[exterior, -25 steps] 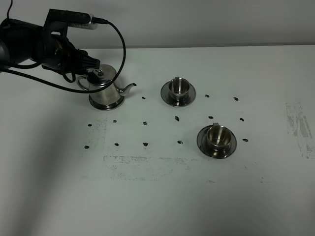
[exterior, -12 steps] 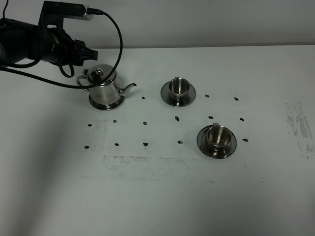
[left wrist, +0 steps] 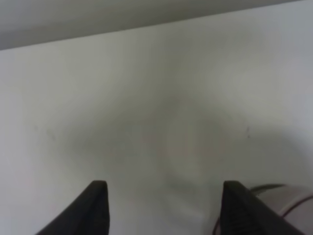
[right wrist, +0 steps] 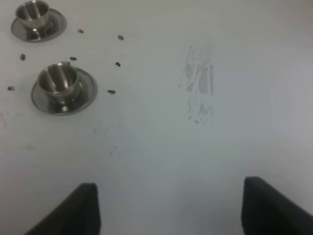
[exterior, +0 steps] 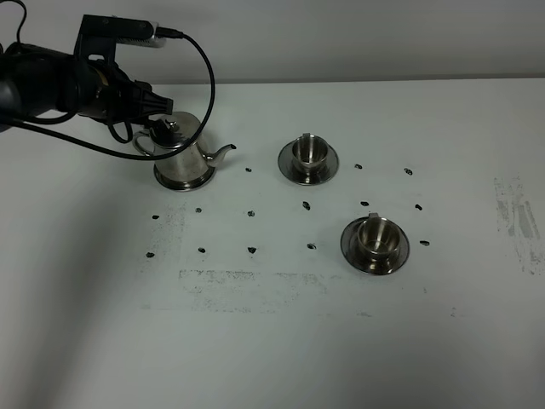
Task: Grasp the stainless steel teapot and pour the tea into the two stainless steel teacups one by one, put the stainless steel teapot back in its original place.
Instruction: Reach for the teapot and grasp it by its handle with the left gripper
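Black arm point(exterior: 47, 85) carries a boxy black camera mount point(exterior: 106, 30) and a looping black cable point(exterior: 211, 77)

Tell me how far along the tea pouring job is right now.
Done: nothing that shows. The far teacup and near teacup look like bare steel inside, with no tea visible. In hand: the left gripper hangs open just beside the teapot, nothing between its jaws; the pot stands upright on the table. Left: grasp, pour into both cups, set it back. The right gripper is open, holding nothing.
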You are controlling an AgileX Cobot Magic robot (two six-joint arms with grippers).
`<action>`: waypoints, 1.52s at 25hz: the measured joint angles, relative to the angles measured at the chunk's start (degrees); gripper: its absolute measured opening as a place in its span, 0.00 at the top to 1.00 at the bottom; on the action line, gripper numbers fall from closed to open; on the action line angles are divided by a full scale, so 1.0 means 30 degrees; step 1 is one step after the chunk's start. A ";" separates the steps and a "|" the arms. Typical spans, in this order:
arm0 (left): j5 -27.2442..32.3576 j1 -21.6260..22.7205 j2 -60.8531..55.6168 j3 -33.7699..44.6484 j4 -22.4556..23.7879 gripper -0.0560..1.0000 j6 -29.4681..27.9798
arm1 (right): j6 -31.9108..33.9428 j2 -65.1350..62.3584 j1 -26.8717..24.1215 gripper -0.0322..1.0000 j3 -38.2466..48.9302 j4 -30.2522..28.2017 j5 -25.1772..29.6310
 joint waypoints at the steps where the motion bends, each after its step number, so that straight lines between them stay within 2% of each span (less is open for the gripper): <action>1: 0.0157 0.0000 0.0000 0.0000 0.0000 0.49 0.0000 | 0.0000 0.0000 0.0000 0.40 0.0000 0.0000 0.0000; 38: 0.6101 0.0037 -0.0437 0.0000 -0.0014 0.49 0.0487 | 0.0000 0.0000 0.0000 0.40 0.0000 0.0000 0.0000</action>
